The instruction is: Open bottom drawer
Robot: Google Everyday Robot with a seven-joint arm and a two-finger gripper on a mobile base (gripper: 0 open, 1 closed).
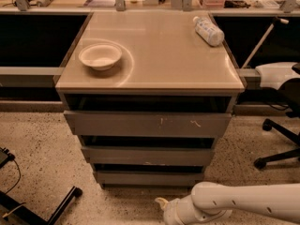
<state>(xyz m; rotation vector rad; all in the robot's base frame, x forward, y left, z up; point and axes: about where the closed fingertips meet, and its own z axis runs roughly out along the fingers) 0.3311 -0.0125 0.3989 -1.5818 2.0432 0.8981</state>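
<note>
Jaws-wise, can't tell if open or shut. Spotted the gripper (161, 204) low by the floor, just in front of the bottom drawer (149, 177), not touching. Looks rigid, lightish, probably slides easy. No handle, so best bet: hooking behind the front's top lip.

Bottom drawer (149, 178) is the lowest, narrowest-looking grey front, plain and handleless. It sits level and looks pushed in. It's just above the pincer (162, 205), which hangs low under the front's middle, not touching.
</note>
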